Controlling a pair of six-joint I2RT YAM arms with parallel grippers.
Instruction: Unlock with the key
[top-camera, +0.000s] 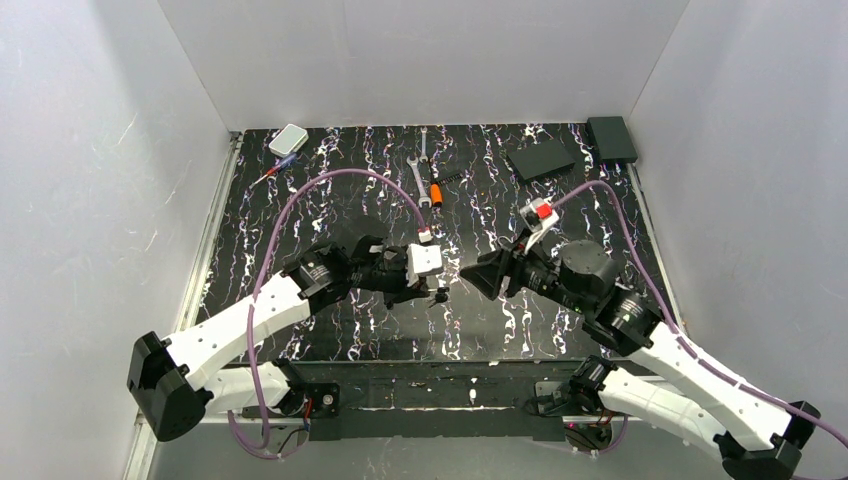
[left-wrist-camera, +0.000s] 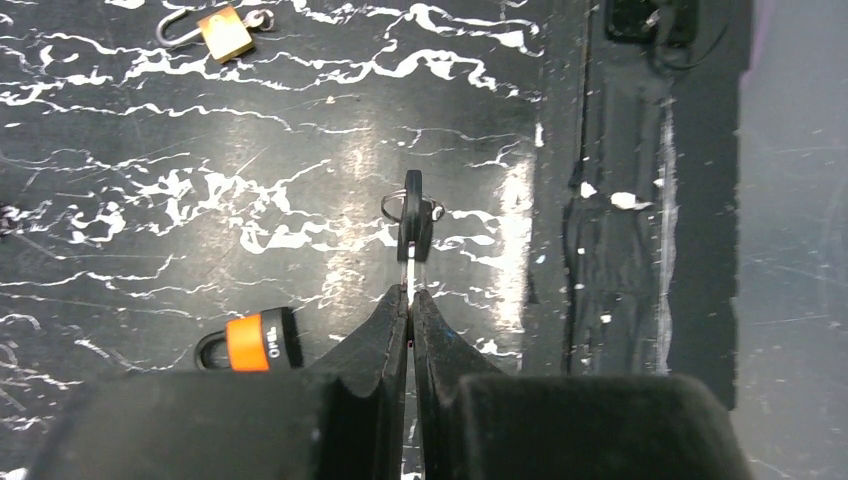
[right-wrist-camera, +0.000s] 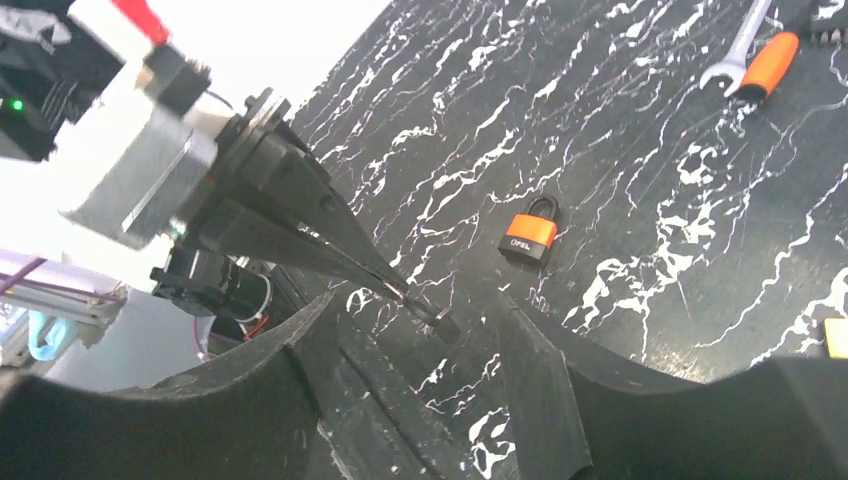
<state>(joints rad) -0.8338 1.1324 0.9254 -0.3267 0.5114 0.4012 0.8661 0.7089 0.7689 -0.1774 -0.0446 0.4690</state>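
I have the key (left-wrist-camera: 412, 215) pinched by its blade in the left claw (left-wrist-camera: 410, 300), which is clamped tight on it. The dark head and ring stick out past the tips, clear above the bench (left-wrist-camera: 150, 200). The right claw (right-wrist-camera: 415, 310) stands wide with nothing in it. It faces the left one, with the key's head still in front of its two fingers and touching neither, as far as I can see.

So the key is picked up and in the air, but it is held by the end that has to go into a lock, so I judge a handover comes next. The right claw would take the head, then the left would let go.

The orange padlock (left-wrist-camera: 255, 342) lies flat on the bench near the claws, its shackle looking closed. A brass padlock (left-wrist-camera: 222, 32) lies farther off. No key is in the orange one, so lining up, inserting and turning all remain
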